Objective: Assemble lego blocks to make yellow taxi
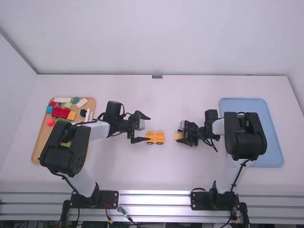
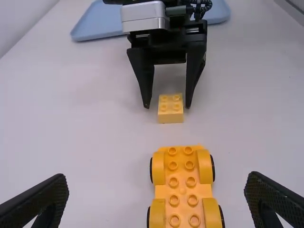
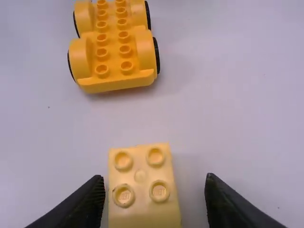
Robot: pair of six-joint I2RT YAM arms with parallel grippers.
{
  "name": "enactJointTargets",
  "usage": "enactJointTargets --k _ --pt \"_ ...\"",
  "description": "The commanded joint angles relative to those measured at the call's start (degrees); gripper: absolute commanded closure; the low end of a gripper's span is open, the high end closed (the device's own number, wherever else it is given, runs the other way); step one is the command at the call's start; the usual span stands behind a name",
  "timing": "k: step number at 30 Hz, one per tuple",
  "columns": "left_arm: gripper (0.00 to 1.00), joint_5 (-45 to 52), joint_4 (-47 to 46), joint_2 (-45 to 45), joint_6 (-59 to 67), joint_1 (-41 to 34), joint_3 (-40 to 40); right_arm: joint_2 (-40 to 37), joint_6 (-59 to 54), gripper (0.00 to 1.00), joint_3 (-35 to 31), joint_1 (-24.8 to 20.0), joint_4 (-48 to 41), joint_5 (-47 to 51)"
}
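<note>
Jaws spread on left gripper (image 1: 149, 128), near base (image 2: 183, 190); on right gripper (image 1: 180, 135), parted around block (image 3: 141, 190), untouched. Left wrist view cuts off base's near end. Left arm (image 1: 64, 149) hides part of tray (image 1: 42, 145).
</note>
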Motion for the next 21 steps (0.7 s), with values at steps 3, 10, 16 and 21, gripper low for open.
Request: enactJointTargets --k 3,10,16,21 --pt "0.01 1.9 -0.31 0.11 -0.33 0.17 -0.66 1.09 -0.35 0.51 0.63 -0.09 -0.44 -0.96" --pt "0.01 1.88 -1.22 0.13 -0.31 0.15 -0.66 1.09 -0.35 0.9 0.63 0.2 -0.46 -0.94" --pt "0.01 1.81 -1.97 0.42 -0.26 -0.72 -0.92 1.03 -0.31 0.86 0.63 0.22 -0.68 -0.98" --pt "0.01 -1.66 -0.52 3.17 0.09 -3.3 -1.27 -0.33 1.73 0.79 0.68 0.22 -1.27 -2.12"
